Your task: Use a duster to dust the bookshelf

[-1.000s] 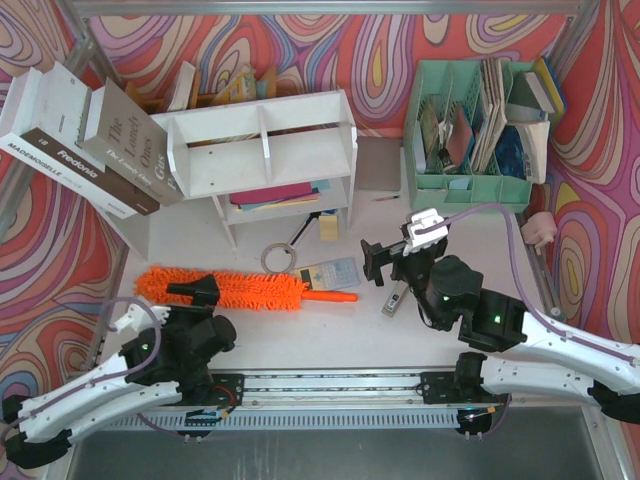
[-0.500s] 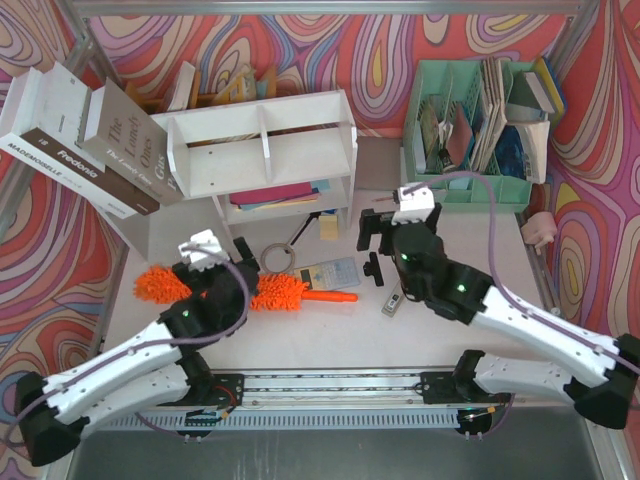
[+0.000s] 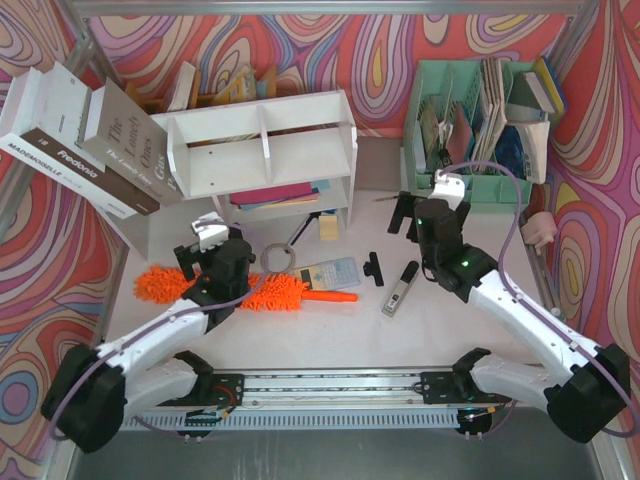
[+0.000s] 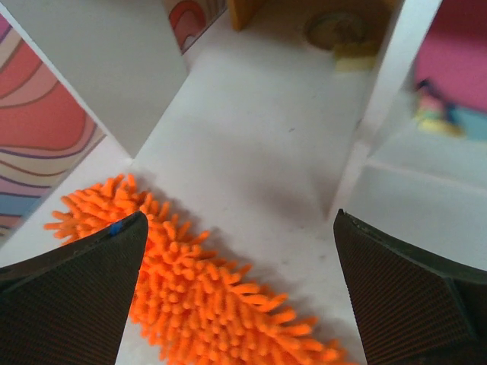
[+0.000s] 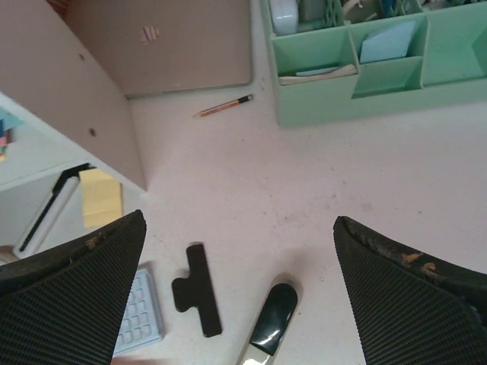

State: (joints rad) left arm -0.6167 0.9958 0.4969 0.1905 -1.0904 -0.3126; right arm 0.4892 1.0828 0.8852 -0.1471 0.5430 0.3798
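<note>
The left gripper [image 4: 240,258] is released, its jaws spread wide directly above the fluffy head of the duster [image 4: 190,304]. The duster lies flat on the tabletop [image 3: 300,335] just in front of the bookshelf [image 3: 265,150] (handle end pointing right). The right gripper [image 5: 240,251] is likewise released and empty, above the tabletop between the bookshelf and the green organizer [image 5: 358,84].

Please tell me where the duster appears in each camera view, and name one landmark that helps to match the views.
Top external: the duster lies left of centre, on the table.
Left wrist: the duster fills the bottom left.
Right wrist: only a sliver of its handle shows at the bottom edge, left of centre.
Shared landmark: the bookshelf, at upper right in the left wrist view and at upper left in the right wrist view.
</note>
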